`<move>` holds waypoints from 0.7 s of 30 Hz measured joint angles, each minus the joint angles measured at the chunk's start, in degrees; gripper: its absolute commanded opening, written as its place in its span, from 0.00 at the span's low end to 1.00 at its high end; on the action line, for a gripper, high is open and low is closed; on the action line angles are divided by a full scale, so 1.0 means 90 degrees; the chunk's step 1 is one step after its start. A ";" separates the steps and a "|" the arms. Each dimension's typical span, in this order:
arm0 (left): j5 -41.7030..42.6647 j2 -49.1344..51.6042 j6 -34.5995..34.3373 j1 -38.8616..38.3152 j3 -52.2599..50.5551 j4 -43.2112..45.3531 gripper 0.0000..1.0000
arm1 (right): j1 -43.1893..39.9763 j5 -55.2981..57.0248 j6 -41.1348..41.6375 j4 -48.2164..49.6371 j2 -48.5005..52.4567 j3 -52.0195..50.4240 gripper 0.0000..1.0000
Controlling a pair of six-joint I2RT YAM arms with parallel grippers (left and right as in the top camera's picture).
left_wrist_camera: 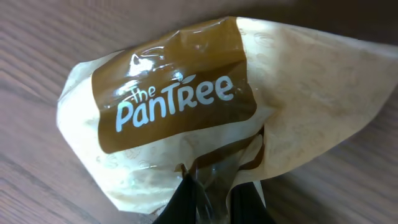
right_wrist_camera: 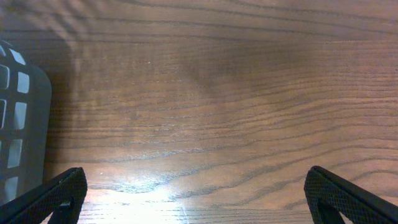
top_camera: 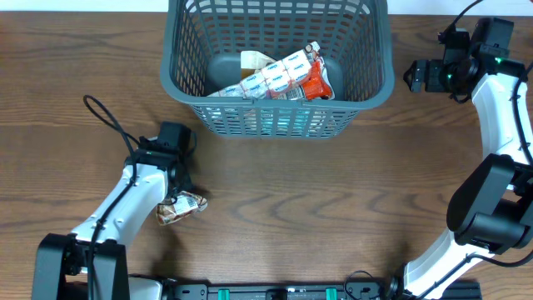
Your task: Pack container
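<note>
The dark grey slatted basket (top_camera: 366, 83) stands at the back middle of the table and holds several snack packets (top_camera: 287, 73). A cream and brown "the PanTree" snack packet (top_camera: 185, 206) is held just above the table at the front left. My left gripper (top_camera: 173, 200) is shut on that packet's crimped edge; the packet (left_wrist_camera: 186, 106) fills the left wrist view, with the fingertips (left_wrist_camera: 214, 193) pinching it. My right gripper (top_camera: 412, 77) is open and empty, right of the basket; its fingers (right_wrist_camera: 196, 193) spread wide over bare wood.
A corner of the basket (right_wrist_camera: 22, 118) shows at the left edge of the right wrist view. A black cable (top_camera: 112, 125) loops along the left arm. The wooden table (top_camera: 333, 200) lies between the arms.
</note>
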 measured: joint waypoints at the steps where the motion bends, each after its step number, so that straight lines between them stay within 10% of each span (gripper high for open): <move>1: 0.0007 0.0000 0.0032 0.0000 0.0078 -0.0015 0.06 | 0.0000 0.0000 0.0000 0.0000 0.0000 0.0000 0.99; 18: 0.0029 -0.0544 0.0401 0.0000 0.0665 -0.0469 0.06 | 0.0000 0.0000 0.0000 -0.0010 0.0000 0.0000 0.99; 19: 0.0029 -0.0544 0.0401 0.0000 0.0665 -0.0481 0.09 | 0.0000 0.0000 0.0000 -0.0012 0.0000 0.0000 0.99; 21: 0.0029 -0.0544 0.0461 -0.0002 0.0665 -0.0556 0.57 | 0.0000 0.0000 0.0000 -0.0012 0.0000 0.0000 0.99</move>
